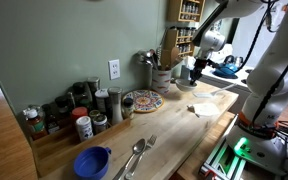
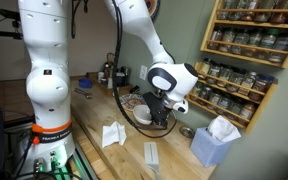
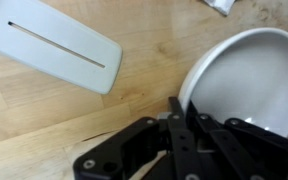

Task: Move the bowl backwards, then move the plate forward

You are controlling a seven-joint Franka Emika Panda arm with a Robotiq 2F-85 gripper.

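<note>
While the gripper (image 3: 176, 108) is pinching shut on the rim of the bowl (image 3: 246, 75) — white, held just above the wooden counter (image 3: 44, 110) near the spice shelf (image 2: 249, 50) — the step is calling for a low, level slide backwards without loosening, the plate (image 1: 142, 101) lying close beside it

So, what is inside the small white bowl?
The small round white bowl looks empty: only its plain white inside shows in the wrist view. The black pincer, shut on its rim, covers the lower part, so that part cannot be checked.
</note>
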